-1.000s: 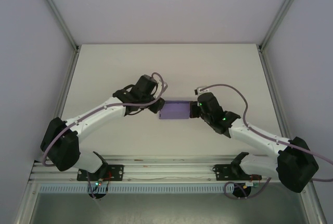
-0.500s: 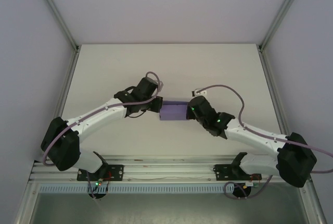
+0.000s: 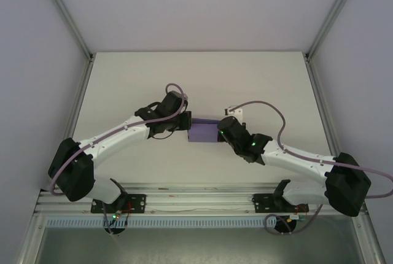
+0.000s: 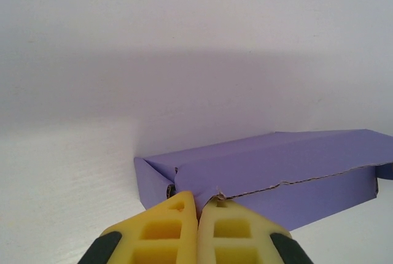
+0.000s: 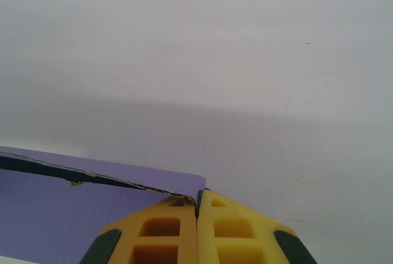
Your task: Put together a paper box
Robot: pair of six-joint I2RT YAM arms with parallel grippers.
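**Inspector:** Left gripper (image 4: 198, 200), state?

**Assessor:** Closed right up, yellow fingers (image 4: 166, 236) flush together. Tips against the rough lower edge of the lid flap on the paper box (image 4: 276, 166), near one corner. Cannot tell whether a sliver of card sits nipped between them.

**Inspector:** Right gripper (image 5: 198, 194)?

**Assessor:** Likewise closed, tips butted to the corner of the top panel at the opposite end. Again no telling whether any card is pinched.

**Inspector:** Position of the box?

**Assessor:** Middle of the table (image 3: 135, 80), lying flat, bracketed by both grippers, one at each short end.

**Inspector:** Step in hand?

**Assessor:** Judged as closing. Body folded into a low rectangular form, lid brought over, front flap apparently not yet seated.

**Inspector:** Grounds?

**Assessor:** Dark gap under the lid edge from the right wrist. Flap edge standing proud of the front wall from the left wrist, with an end tab showing at the corner.

**Inspector:** Requirement for the next move?

**Assessor:** Probably a gentle press down and inward along the flap to tuck it home, with the far end steadied. Light force only: thin card, likely to crease or slide.

**Inspector:** Condition?

**Assessor:** Lavender, clean, creases crisp. Flap edge torn in places.
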